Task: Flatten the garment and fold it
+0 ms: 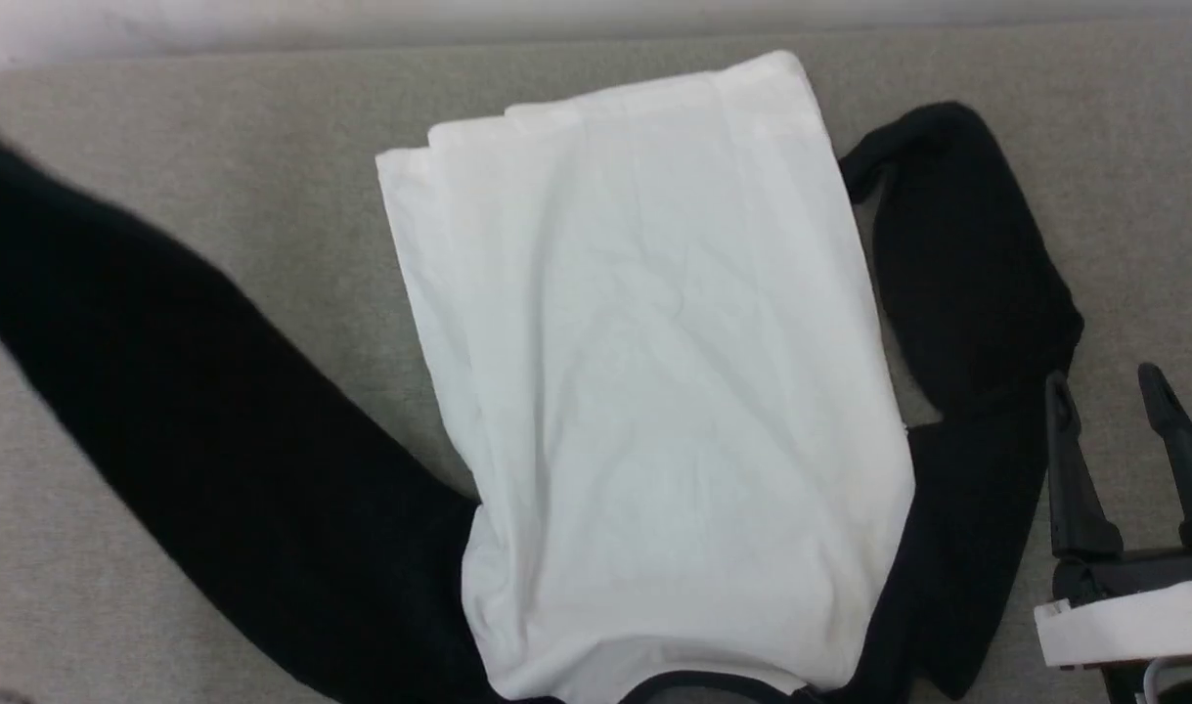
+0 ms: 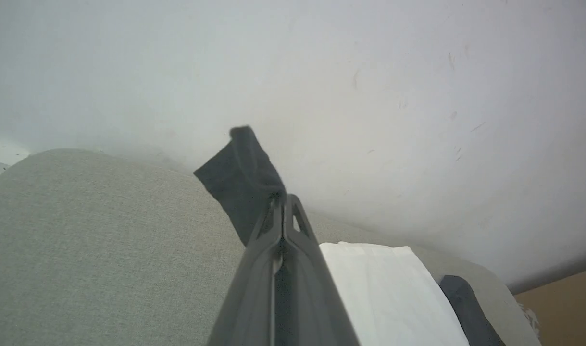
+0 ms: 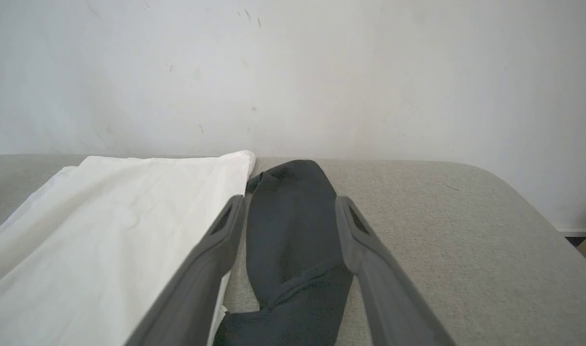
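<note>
Left claw (image 2: 283, 199) pinches garment (image 2: 237, 180) sleeve tip

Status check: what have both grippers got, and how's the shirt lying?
Left gripper shut on black sleeve cuff. Right gripper open, empty, near other sleeve. Garment: white body flat on grey cushion. Nothing in the way.

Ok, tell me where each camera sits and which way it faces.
Head view: from above, looking down at the garment on the grey cushion; open right claw at lower right.
Left wrist view: low, facing the wall; left claw shut on a black cuff.
Right wrist view: low, facing the wall along the other black sleeve, between its open fingers.
Shared: all three show the white body.
</note>
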